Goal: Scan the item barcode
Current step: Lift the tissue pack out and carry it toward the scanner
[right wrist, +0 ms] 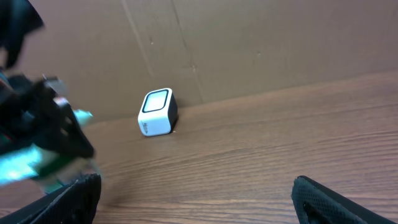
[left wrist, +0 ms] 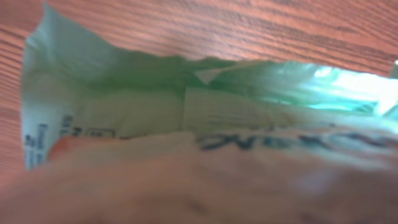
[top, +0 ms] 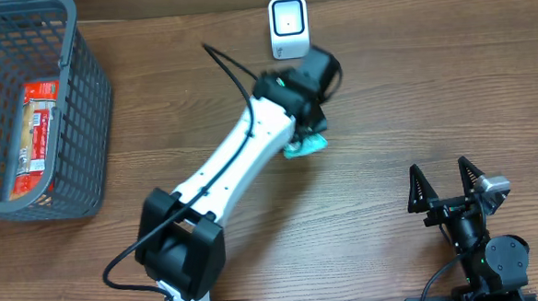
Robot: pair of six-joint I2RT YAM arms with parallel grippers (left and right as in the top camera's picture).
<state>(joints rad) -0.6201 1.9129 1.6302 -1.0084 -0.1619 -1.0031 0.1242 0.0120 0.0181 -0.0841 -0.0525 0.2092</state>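
The green packet (top: 306, 148) hangs in my left gripper (top: 312, 121), pinched at half width, just in front of the white scanner (top: 287, 27) at the back of the table (top: 386, 89). In the left wrist view the wrapper's printed side fills the frame, too blurred to find a barcode. I judge I'm in the presenting step: next I need to turn the printed face toward the scanner window and hold it steady. My right gripper (top: 440, 165) rests wide open and empty, well apart. The basket (top: 87, 114) sits far left.
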